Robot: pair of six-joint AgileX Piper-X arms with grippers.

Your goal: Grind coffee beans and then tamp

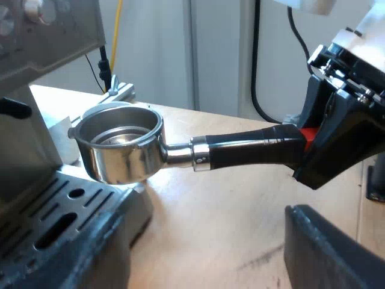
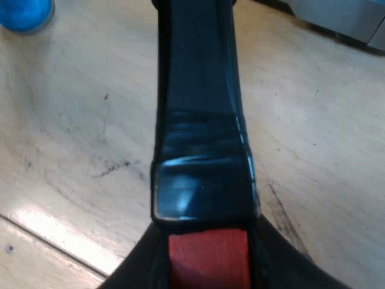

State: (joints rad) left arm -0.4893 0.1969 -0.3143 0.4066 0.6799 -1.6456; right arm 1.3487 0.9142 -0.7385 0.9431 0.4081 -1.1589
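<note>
The metal holder [image 1: 123, 144] hangs level in the air beside the espresso machine [image 1: 36, 198], its round basket just over the edge of the slotted drip tray [image 1: 66, 217]. The basket looks empty. Its dark handle [image 1: 252, 147] runs away from the machine to the red end [image 1: 308, 136]. My right gripper [image 1: 313, 144] is shut on that end of the handle. In the right wrist view the black handle [image 2: 201, 120] runs straight out from my right gripper [image 2: 207, 253], with the red end [image 2: 207, 256] between the fingers. A dark part of my left gripper [image 1: 331, 253] hangs low over the table.
A blue tamper [image 2: 24, 13] stands on the wooden table [image 2: 78, 120], off to one side of the handle. A grey metal edge of the machine [image 2: 343, 18] lies beyond the handle's far end. Behind the table is a white wall with hanging cables [image 1: 255, 60].
</note>
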